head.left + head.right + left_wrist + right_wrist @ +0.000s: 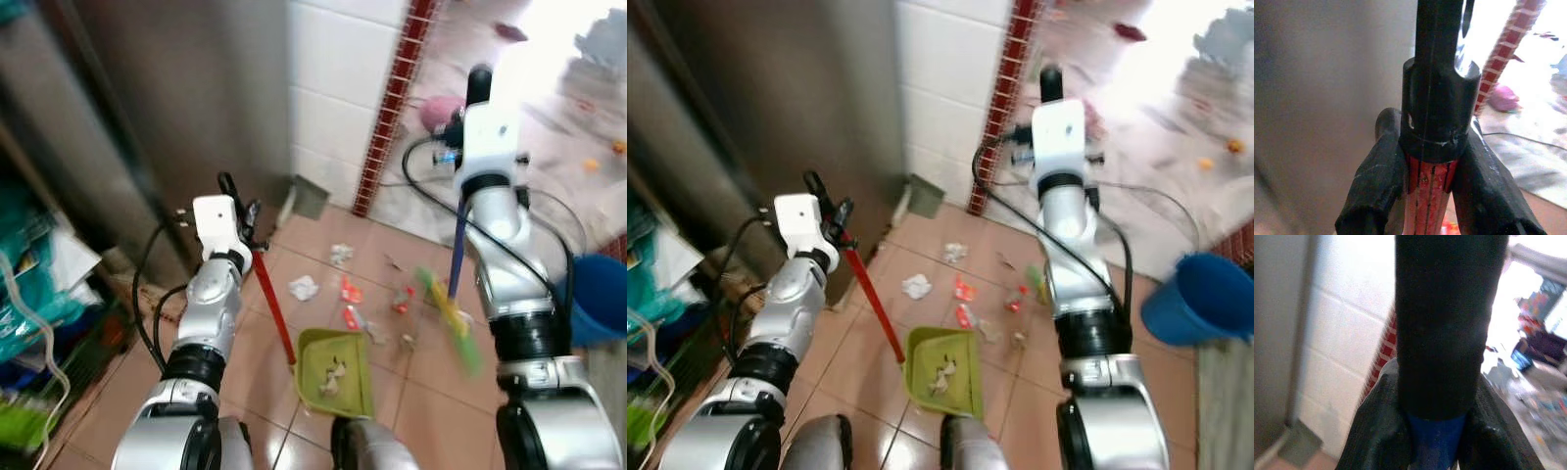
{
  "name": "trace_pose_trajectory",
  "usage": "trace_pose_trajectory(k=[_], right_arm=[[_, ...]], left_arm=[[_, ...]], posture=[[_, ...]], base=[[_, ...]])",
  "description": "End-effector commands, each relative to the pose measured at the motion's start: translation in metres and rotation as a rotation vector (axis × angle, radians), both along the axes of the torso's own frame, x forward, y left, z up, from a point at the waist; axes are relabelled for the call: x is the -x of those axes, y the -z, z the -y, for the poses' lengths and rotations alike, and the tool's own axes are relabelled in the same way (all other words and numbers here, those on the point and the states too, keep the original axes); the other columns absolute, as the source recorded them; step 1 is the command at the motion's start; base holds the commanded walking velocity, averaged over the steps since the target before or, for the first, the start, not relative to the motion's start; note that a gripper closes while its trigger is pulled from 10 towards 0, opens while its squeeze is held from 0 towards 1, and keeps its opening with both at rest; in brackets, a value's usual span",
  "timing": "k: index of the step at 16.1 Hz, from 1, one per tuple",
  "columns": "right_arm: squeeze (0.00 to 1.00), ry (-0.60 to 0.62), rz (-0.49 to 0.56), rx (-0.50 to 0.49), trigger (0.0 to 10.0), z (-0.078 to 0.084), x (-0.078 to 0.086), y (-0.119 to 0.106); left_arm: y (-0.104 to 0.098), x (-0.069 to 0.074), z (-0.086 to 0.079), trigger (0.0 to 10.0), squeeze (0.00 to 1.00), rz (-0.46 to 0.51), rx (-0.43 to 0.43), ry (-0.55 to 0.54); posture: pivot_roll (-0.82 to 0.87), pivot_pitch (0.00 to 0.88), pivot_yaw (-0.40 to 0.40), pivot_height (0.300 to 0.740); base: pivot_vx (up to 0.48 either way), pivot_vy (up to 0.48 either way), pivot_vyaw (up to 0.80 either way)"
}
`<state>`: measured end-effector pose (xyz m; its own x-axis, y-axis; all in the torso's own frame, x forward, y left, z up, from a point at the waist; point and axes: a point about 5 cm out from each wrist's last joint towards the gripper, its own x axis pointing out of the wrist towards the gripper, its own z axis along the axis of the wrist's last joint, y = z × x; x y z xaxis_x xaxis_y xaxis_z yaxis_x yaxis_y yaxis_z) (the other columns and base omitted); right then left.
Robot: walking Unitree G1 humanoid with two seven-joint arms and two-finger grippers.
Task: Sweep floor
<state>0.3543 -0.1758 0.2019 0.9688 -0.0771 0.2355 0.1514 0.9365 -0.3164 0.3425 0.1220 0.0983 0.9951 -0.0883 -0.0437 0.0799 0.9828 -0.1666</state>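
1. The broom head (453,315) is smeared by blur – I read a green streak low on the floor, bristles not separable. The lower part of the broom's blue pole (458,257) passes behind my right forearm, and its black top grip (479,84) pokes up above the wrist. Most of the litter (350,290) is too small to name: white crumpled bits, a few red scraps.
2. The left gripper (1430,186) pinches the red handle (273,305) of the dustpan (336,370) just below its black end cap; both black fingers (1376,181) press against the handle's sides. That arm reaches forward and up, wrist near the steel cabinet (147,108).
3. The right gripper (1435,435) clamps the broom pole where blue meets the black grip. That arm is raised high, elbow bent, wrist well above the floor.
4. The dustpan sits flat on the tiles between my arms, just ahead of my feet, with some white scraps inside. Its handle slants up and to the left, to my left gripper.
5. The broom's long axis runs steeply – top at my right wrist, head down by the litter, to the right of the dustpan.
6. A blue bucket (1205,299) stands to the right, on the floor.
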Motion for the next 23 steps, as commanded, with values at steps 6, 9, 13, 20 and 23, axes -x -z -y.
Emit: trace_pose_trajectory(k=[6,9,13,20,23], right_arm=[[0.0,0.017,-0.005,0.018,10.0,-0.003,0.003,0.014],[0.0,0.04,-0.023,0.016,10.0,0.0,0.003,0.019],[0.0,0.055,-0.04,0.014,10.0,0.0,0.005,0.026],[0.0,0.069,-0.063,0.018,10.0,0.002,0.006,0.033],[0.0,0.076,-0.071,0.017,10.0,0.003,0.007,0.036]], left_arm=[[-0.026,0.001,0.004,10.0,0.0,0.078,0.045,0.043],[-0.029,0.002,0.004,10.0,0.0,0.066,0.054,0.049],[-0.03,0.005,0.005,10.0,0.0,0.053,0.065,0.057],[-0.03,0.007,0.006,10.0,0.0,0.036,0.072,0.058],[-0.03,0.007,0.006,10.0,0.0,0.034,0.075,0.061]], posture=[[-0.06,0.073,-0.006,0.74],[-0.06,0.086,0.002,0.74],[-0.06,0.09,0.004,0.74],[-0.07,0.084,0.001,0.74],[-0.07,0.079,0.002,0.74]], base=[[0.0,-0.171,-0.8],[0.0,-0.265,-0.68],[0.0,-0.288,0.0],[0.0,-0.313,0.0],[0.0,-0.364,-0.15]])
